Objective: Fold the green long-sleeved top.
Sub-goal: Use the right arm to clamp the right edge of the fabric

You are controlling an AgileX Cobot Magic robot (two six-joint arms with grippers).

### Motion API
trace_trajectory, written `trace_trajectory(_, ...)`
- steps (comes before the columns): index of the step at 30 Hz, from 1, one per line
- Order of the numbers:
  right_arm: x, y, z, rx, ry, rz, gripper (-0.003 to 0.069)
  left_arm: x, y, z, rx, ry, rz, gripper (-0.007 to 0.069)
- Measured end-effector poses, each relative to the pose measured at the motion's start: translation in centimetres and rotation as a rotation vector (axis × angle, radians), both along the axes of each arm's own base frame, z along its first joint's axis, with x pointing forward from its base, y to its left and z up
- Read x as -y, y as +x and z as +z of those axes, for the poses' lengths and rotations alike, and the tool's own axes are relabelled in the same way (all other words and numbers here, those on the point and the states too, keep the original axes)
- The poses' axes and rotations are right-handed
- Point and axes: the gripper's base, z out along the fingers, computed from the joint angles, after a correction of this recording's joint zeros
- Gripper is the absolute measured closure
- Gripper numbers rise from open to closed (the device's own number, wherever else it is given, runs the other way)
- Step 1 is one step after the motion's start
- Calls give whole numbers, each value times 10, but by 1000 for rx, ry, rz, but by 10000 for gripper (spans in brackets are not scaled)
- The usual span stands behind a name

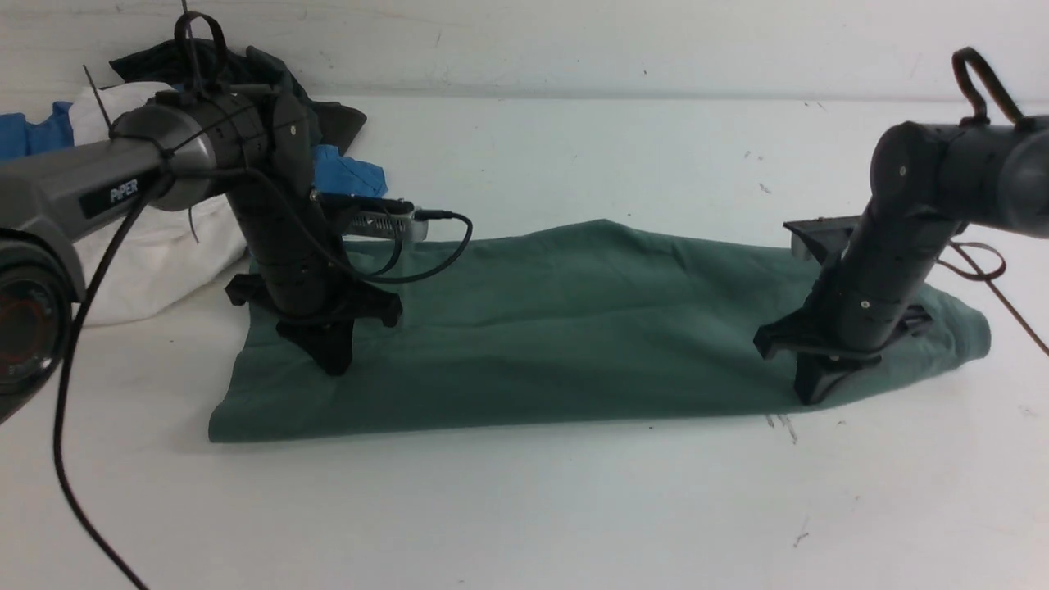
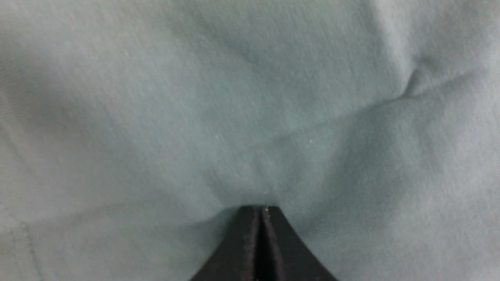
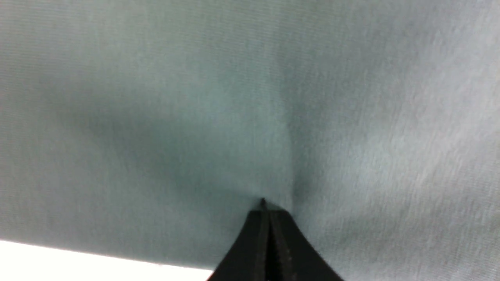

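Observation:
The green long-sleeved top lies folded into a long band across the middle of the white table, and only plain cloth shows. My left gripper points down with its tips pressed on the band's left end. Seen from the left wrist, the gripper is shut, its tips touching the cloth, and no fabric shows between the jaws. My right gripper stands on the band's right end near the front edge. From the right wrist, that gripper is also shut, tips against the cloth, where a soft crease starts.
A heap of clothes sits at the back left: a white garment, a dark one and a blue one. A black cable hangs along the left front. White table borders the cloth beside the right gripper.

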Motion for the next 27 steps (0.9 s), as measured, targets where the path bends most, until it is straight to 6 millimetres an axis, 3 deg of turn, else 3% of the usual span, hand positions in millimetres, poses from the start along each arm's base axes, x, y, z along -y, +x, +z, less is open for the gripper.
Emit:
trace_trajectory(5,3,-31,6,-18,1,8,673,-7,-30,8,21,14,3,629)
trace_trajectory(8,11,-65,17,-31,-22,18,673,-16,-61,12,42,46,-6,629)
trace_trajectory(9,11,-65,20,-22,-20,18,673,-16,-65,10,36,49,-7,629)
trace_trajectory(11,15,-88,30,-16,-21,17,673,-20,-84,17,66,52,-7,629)
trace_trajectory(14,19,-103,41,5,-28,8,673,-23,-98,28,102,48,-5,629)
trace_trajectory(18,39,-102,61,54,-25,-54,673,-25,-106,54,186,35,0,629)
trace_trajectory(20,63,-94,71,85,-25,-133,673,-26,-110,70,245,26,3,629)
trace_trajectory(21,66,-92,74,96,-25,-145,673,-26,-111,71,250,25,3,629)
trace_trajectory(22,87,-84,83,129,-20,-229,673,-26,-114,81,282,19,7,629)
trace_trajectory(23,93,-82,85,139,-17,-254,673,-27,-115,84,290,18,8,629)
trace_trajectory(24,116,-74,94,173,3,-358,663,-28,-119,94,322,11,13,629)
trace_trajectory(27,136,-54,103,216,41,-443,607,-27,-125,106,355,-8,21,629)
